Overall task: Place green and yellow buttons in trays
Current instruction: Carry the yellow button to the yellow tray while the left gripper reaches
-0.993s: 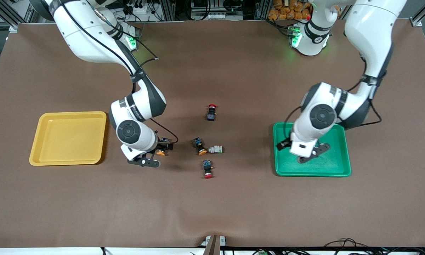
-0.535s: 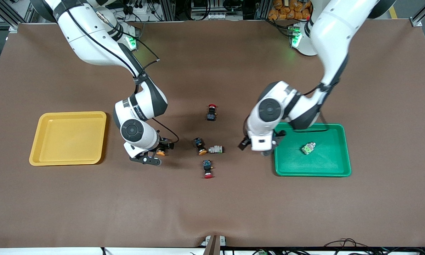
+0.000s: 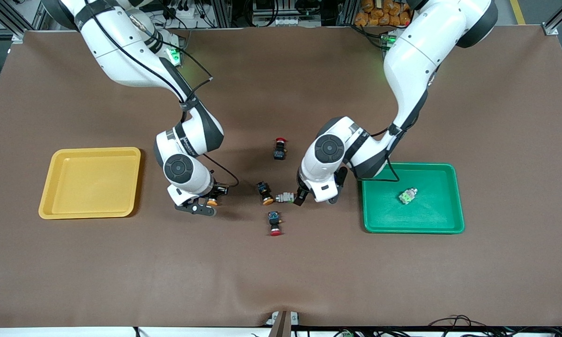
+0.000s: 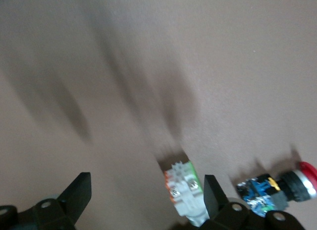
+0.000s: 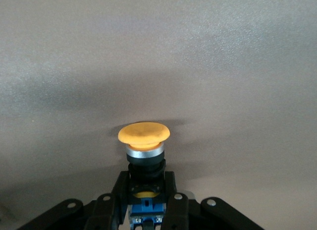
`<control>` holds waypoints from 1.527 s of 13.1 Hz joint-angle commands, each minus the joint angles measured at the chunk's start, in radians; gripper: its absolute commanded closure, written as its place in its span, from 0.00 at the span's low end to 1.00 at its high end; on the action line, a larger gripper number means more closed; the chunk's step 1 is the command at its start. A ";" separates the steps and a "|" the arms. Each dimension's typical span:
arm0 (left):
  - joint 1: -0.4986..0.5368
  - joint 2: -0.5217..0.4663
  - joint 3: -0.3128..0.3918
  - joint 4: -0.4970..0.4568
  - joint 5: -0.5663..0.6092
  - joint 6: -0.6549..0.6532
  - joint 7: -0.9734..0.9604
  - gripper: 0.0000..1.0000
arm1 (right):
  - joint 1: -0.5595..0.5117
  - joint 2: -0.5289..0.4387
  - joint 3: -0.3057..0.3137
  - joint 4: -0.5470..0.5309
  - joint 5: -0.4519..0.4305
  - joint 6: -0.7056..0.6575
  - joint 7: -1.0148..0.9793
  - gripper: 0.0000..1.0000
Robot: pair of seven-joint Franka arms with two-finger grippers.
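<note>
While the right pincer [image 3: 209, 202] is clamped on a yellow button [image 5: 143, 141] just above the worktop [image 3: 281, 271], the left pincer [image 3: 296, 196] stands apart around a green button [image 3: 286, 197], with another green button [image 3: 407, 196] lying in the green tray [image 3: 414, 228] well apart from it.

Bright, even overhead light — soft shadows; left wrist view reasonably sharp

Open left hand [image 4: 146, 190] over green button [image 4: 185, 190], red-capped switch [image 4: 277, 185] beside.
</note>
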 commanded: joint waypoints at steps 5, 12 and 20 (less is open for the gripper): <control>-0.026 0.067 0.010 0.045 -0.014 0.106 -0.161 0.00 | -0.035 -0.064 -0.009 0.028 -0.016 -0.122 -0.006 1.00; -0.029 0.085 0.010 0.045 -0.038 0.134 -0.171 0.00 | -0.236 -0.182 -0.008 0.017 -0.016 -0.292 -0.310 1.00; -0.041 0.102 0.010 0.050 -0.063 0.133 -0.169 0.00 | -0.525 -0.229 -0.009 -0.048 -0.043 -0.348 -0.628 1.00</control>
